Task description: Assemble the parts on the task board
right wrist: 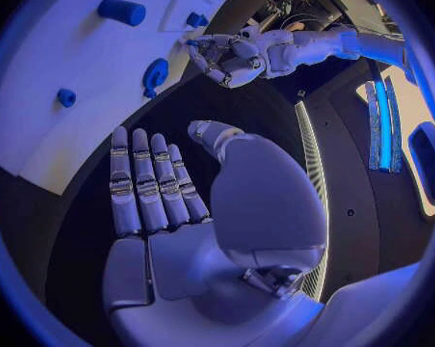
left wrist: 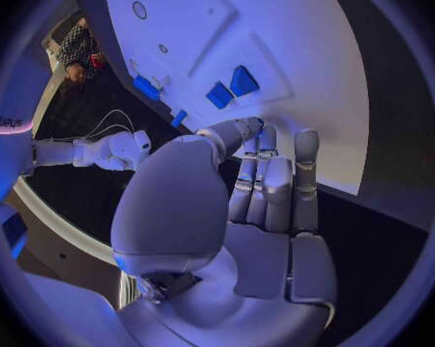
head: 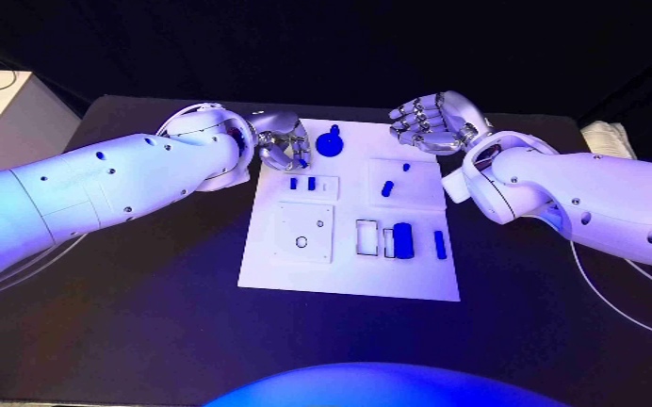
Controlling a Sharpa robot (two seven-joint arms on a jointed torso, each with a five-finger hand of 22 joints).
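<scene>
The white task board (head: pixel 353 275) lies in the middle of the black table. On it are a round blue knob (head: pixel 331 143), two small blue blocks (head: pixel 301 183), a slanted blue peg (head: pixel 387 188), a blue cylinder (head: pixel 402 239) and a thin blue bar (head: pixel 440 244). My left hand (head: pixel 279 138) hovers at the board's far left corner, just left of the knob. Its fingers (left wrist: pixel 275 185) are curled and hold a small blue piece, and the two blocks (left wrist: pixel 230 89) lie beyond them. My right hand (head: pixel 437 122) is at the far right corner, fingers (right wrist: pixel 150 181) straight and empty.
A white box (head: pixel 27 115) stands off the table's far left, and a pale object (head: pixel 605 138) lies at the right edge. Bare black table (head: pixel 163 313) surrounds the board in front and on both sides.
</scene>
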